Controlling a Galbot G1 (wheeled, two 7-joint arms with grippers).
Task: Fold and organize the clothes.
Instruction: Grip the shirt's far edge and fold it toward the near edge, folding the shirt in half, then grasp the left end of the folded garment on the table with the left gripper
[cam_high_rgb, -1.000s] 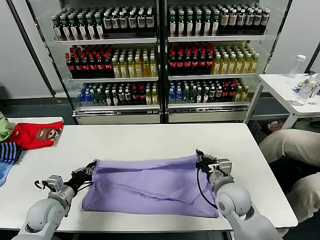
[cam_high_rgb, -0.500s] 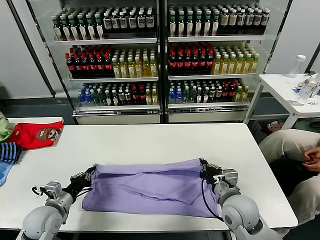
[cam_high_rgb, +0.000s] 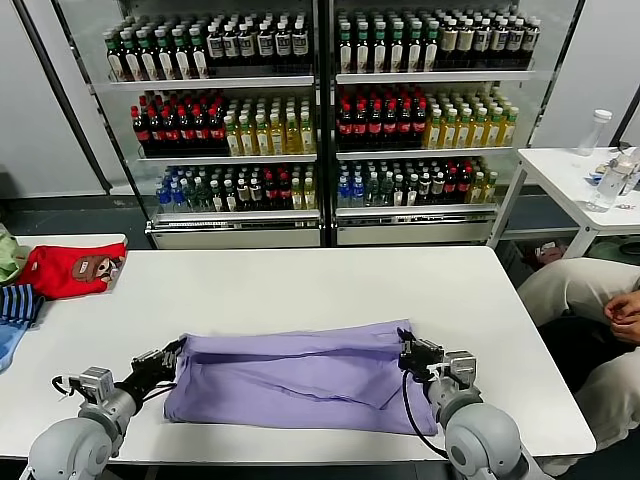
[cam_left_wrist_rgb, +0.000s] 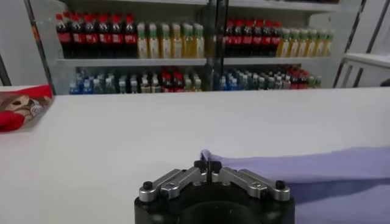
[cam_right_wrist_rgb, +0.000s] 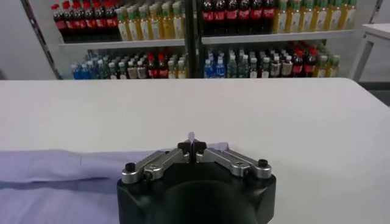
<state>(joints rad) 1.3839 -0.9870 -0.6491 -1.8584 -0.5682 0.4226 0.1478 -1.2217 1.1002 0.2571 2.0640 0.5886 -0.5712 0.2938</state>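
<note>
Lavender T-shirt (cam_high_rgb: 295, 375) lies folded into a wide band across the near part of the white table (cam_high_rgb: 300, 280), its long edges running side to side and a diagonal crease showing across its top layer. Going from the left: a red garment (cam_high_rgb: 70, 268) and a striped blue one (cam_high_rgb: 18, 305) sit at the table's far left edge, well apart from the shirt. Next comes the left gripper (cam_high_rgb: 172, 352), above the table at the shirt's far left corner — its wrist view shows the two fingers (cam_left_wrist_rgb: 200, 165) pressed together with a tip of purple cloth (cam_left_wrist_rgb: 304, 176) caught between them. The shirt's body then stretches flat across to the right gripper (cam_high_rgb: 406, 345), which sits at the far right corner; here too the fingers (cam_right_wrist_rgb: 184, 148) are closed tight, and a small peak of fabric (cam_right_wrist_rgb: 73, 176) seems to poke up between them, though only a sliver of it shows. Both pinched corners are held up clear of the tabletop. Behind the table stands a glass-fronted cooler (cam_high_rgb: 320, 120) stocked with rows of bottles. At the far right a second white table (cam_high_rgb: 575, 175) holds a clear bottle (cam_high_rgb: 593, 131).
</note>
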